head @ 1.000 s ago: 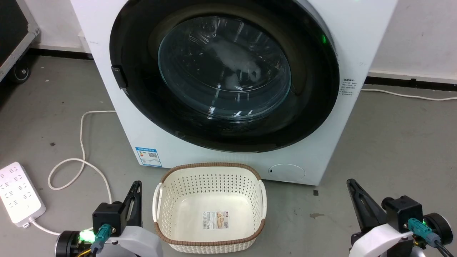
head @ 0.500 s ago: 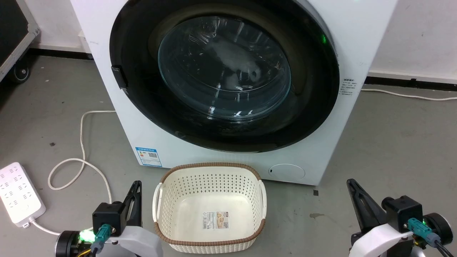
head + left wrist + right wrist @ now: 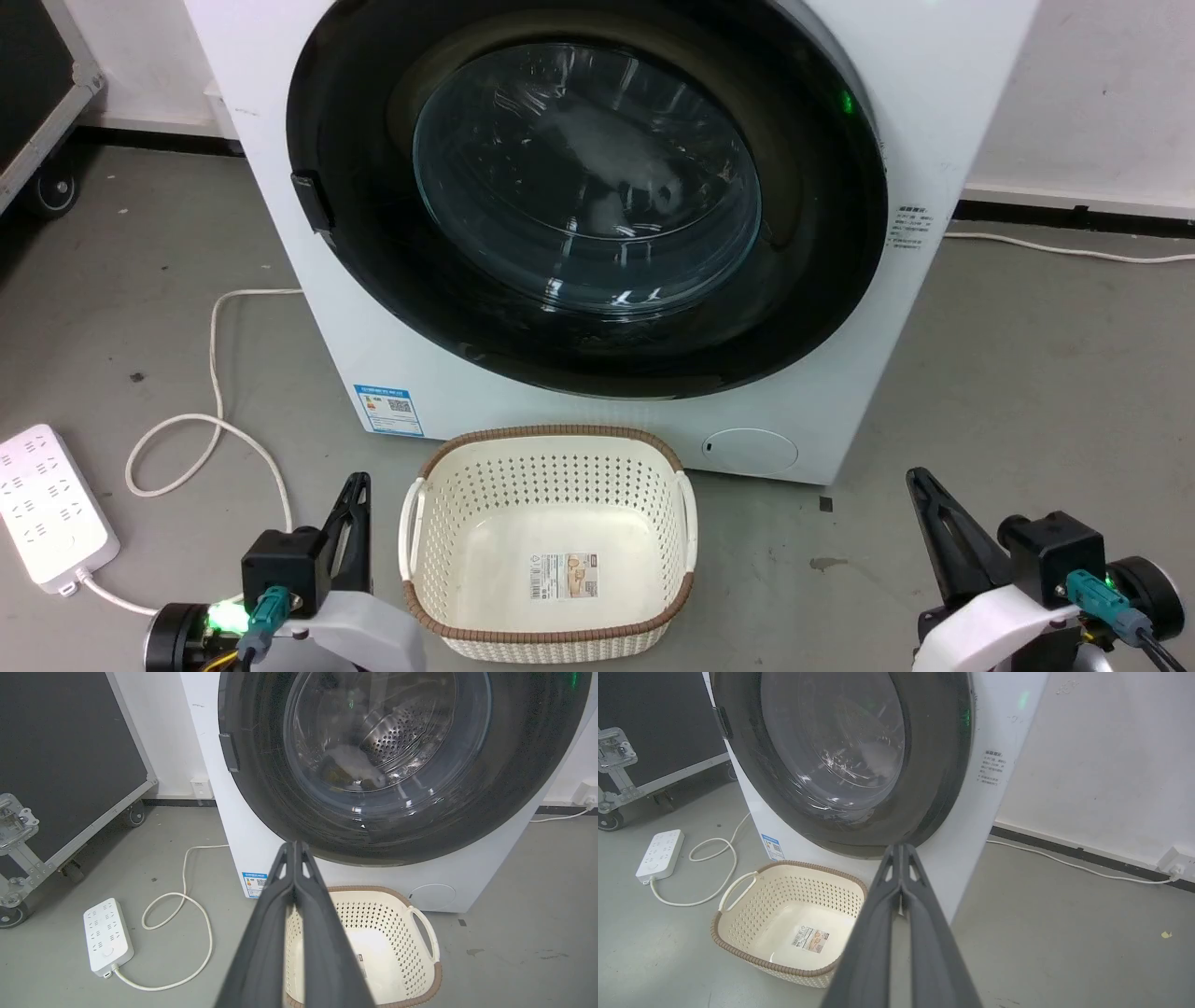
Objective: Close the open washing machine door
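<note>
**Door flush to front, both grippers closed and empty**

The washing machine door (image 3: 588,187) is seen seated flush in the front of the washing machine (image 3: 840,411), with no gap visible at the rim. The left gripper (image 3: 295,845) is held low in front of the machine, fingers pressed together, nothing gripped. The right gripper (image 3: 901,847) is held low off the machine's right front corner, fingers likewise together and empty. The door is touched by neither. A cream basket (image 3: 551,437) is set on the floor (image 3: 1027,373) just in front of the machine, below the door.
</note>
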You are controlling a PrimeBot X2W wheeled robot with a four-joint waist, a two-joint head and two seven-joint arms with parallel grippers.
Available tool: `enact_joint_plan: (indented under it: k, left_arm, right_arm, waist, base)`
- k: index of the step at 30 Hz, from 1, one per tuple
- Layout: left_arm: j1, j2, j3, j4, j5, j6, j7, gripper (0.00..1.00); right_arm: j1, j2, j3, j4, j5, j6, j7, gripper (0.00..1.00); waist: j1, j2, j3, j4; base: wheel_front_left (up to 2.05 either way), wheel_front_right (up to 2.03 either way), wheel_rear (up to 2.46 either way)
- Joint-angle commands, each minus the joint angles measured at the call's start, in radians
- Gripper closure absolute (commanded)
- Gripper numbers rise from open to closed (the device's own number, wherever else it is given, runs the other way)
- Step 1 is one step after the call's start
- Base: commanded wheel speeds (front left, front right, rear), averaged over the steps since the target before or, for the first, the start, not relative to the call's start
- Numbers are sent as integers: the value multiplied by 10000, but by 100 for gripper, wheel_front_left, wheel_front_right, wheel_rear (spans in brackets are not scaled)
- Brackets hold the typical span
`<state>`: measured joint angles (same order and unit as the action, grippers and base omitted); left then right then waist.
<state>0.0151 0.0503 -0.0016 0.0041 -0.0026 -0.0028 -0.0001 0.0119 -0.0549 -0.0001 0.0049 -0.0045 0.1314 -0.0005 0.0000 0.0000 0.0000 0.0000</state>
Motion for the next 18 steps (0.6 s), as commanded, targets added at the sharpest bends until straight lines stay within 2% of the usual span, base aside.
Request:
enact_joint_plan:
  k: [1,18]
  left_arm:
    - [-151,-1,16,-41,26,28,1,100]
    - [-151,-1,16,-41,26,28,1,100]
  right_arm:
    - [-119,47,1,-49,45,-7,5,100]
    - [-119,47,1,-49,45,-7,5,100]
  waist:
    - [0,0,0,0]
    - [0,0,0,0]
  base:
    - [0,0,0]
    - [0,0,0]
